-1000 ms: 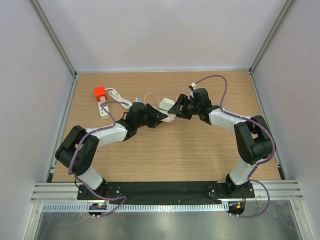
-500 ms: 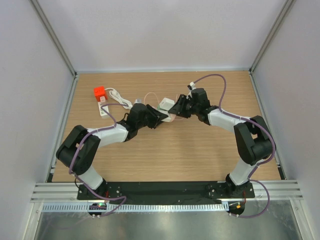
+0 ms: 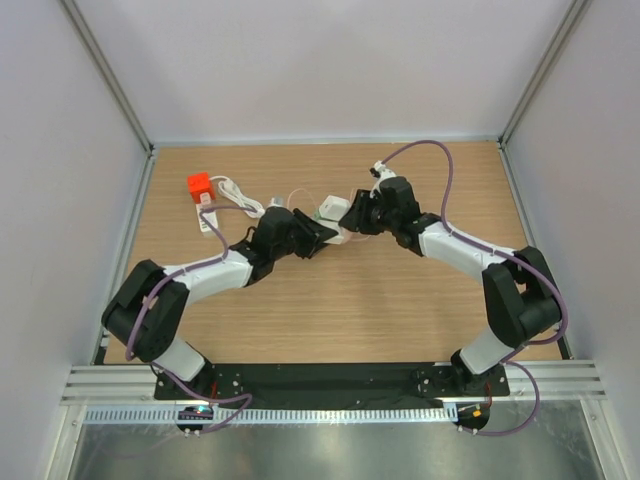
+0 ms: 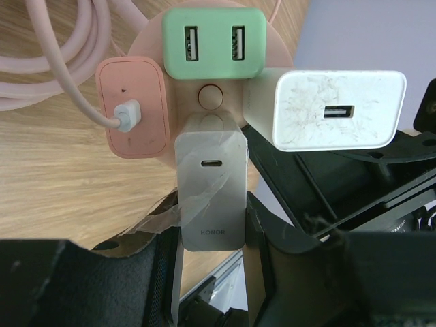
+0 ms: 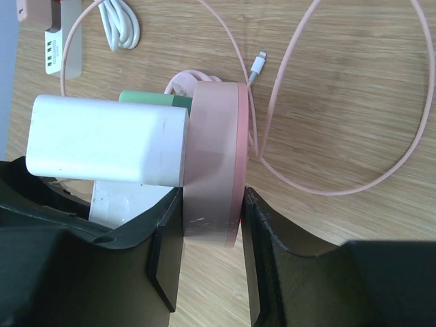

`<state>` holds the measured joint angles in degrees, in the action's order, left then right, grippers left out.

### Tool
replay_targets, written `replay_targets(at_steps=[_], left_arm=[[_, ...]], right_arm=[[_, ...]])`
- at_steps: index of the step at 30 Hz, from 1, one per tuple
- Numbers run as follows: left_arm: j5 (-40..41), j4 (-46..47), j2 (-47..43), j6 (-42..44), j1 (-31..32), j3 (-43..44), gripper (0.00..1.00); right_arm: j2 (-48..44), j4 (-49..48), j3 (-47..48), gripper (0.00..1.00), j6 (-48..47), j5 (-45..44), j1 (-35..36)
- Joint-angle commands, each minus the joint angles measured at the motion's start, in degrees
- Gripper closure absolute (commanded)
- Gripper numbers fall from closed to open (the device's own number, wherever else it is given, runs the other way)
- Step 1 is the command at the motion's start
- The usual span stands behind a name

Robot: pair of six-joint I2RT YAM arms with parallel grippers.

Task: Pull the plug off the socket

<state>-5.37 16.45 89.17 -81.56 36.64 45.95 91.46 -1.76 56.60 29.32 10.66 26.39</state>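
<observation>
Counter-grip setup: right gripper [image 5: 212, 231] clamped across rim of pink round socket hub [image 5: 214, 136], bracing it; left gripper [image 4: 212, 235] clenched on grey HONOR charger [image 4: 211, 170], positioned for straight pull away.

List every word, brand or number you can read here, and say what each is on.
"HONOR": on the grey charger plugged into the pink socket.
Print on the black housing at lower right of the left wrist view: too blurred to read.
Marks on the white power strip: too small to read.
</observation>
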Motion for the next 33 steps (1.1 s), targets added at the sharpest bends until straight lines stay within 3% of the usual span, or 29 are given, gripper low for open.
replay_targets(at_steps=[1, 11, 15, 25, 29, 33], left_arm=[[-3.3, 0.8, -6.5, 0.4, -0.9, 1.2, 1.0], [-14.2, 6.0, -6.4, -5.9, -4.4, -0.4, 1.0], [-15.1, -10.1, -5.4, -1.3, -4.6, 5.2, 1.0], [-5.4, -28.6, -8.5, 15.6, -4.5, 10.8, 1.0], [-12.2, -23.4, -8.1, 18.3, -4.6, 9.9, 1.0], [-17.3, -18.0, -8.2, 13.7, -4.6, 9.3, 1.0]], right_arm=[[-1.4, -2.5, -0.9, 0.99, -6.7, -15.9, -3.4], [-2.1, -4.8, -2.1, 0.99, -7.3, -15.5, -3.4], [-2.1, -5.2, -2.4, 0.99, -7.5, -16.1, -3.4], [-1.1, -6.1, -2.6, 0.99, -5.5, -14.3, -4.4], [-0.8, -6.8, -3.1, 0.99, -4.0, -12.9, -5.6], [-1.0, -7.7, -3.7, 0.99, -3.1, -11.8, -6.4]])
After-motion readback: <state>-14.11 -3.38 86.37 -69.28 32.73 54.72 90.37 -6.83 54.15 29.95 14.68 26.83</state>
